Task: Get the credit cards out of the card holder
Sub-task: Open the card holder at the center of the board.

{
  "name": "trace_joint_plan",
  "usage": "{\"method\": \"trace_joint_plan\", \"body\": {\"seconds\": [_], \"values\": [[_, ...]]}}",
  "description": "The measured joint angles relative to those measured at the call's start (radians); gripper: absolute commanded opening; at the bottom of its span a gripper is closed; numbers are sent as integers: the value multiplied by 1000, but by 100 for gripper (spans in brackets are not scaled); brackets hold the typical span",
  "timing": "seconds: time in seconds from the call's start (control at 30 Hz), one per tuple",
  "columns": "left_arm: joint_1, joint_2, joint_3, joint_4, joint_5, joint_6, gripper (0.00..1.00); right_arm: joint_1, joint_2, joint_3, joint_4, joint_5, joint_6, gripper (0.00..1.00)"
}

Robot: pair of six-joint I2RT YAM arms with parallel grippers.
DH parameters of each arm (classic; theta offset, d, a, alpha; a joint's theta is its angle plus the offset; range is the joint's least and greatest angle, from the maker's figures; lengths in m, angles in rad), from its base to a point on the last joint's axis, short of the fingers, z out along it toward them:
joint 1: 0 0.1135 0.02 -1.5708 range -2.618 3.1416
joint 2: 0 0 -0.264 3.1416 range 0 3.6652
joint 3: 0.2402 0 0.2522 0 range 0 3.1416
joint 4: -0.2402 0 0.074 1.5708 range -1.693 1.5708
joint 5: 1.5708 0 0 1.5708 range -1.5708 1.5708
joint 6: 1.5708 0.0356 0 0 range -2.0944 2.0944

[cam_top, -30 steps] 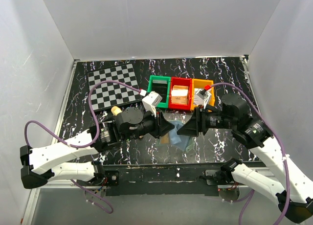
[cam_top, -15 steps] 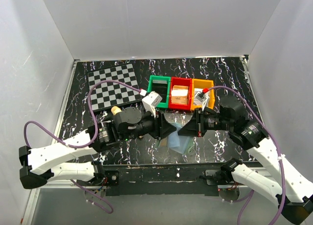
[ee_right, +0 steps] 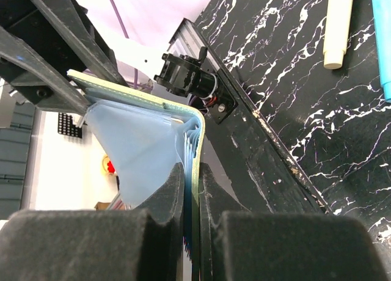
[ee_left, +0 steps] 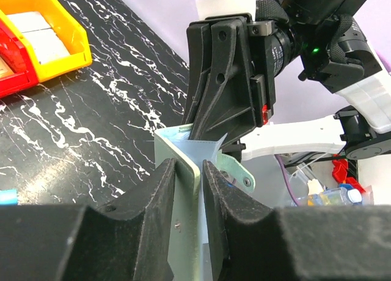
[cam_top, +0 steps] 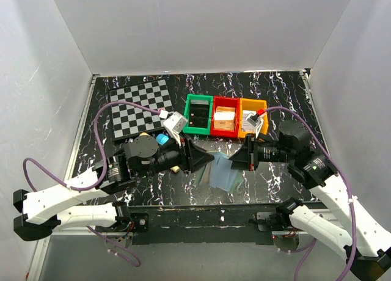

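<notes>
You had the right gripper (ee_right: 190, 173) pinching one holder (ee_right: 143, 143) panel. The left gripper (ee_left: 189, 174) apparently pinched the other, near the desk (cam_top: 287, 91) front edge.

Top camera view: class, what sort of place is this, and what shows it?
Probably a robotics lab test cell: white walls enclose a black marbled table, with coloured bins and a checkered board on it.

Seen from above, the left gripper (cam_top: 203, 160) and the right gripper (cam_top: 237, 160) cover the edges of the card holder (cam_top: 221, 173) between them. In each wrist view the holder runs out of sight behind the gripper's fingers; whether the thin layers pinched there are credit cards cannot be told
</notes>
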Motion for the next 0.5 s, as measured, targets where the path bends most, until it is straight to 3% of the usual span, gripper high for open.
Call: {"method": "trace_joint_plan", "body": {"seconds": [0.27, 0.4, 0.5], "values": [[0, 0, -26, 14, 15, 1, 23, -7, -10, -13, 27, -19, 18, 1], [0, -4, -39, 20, 16, 5, 9, -13, -12, -13, 32, -27, 20, 1], [0, -11, -46, 19, 11, 13, 6, -13, -12, -13, 32, -35, 22, 1]]}}
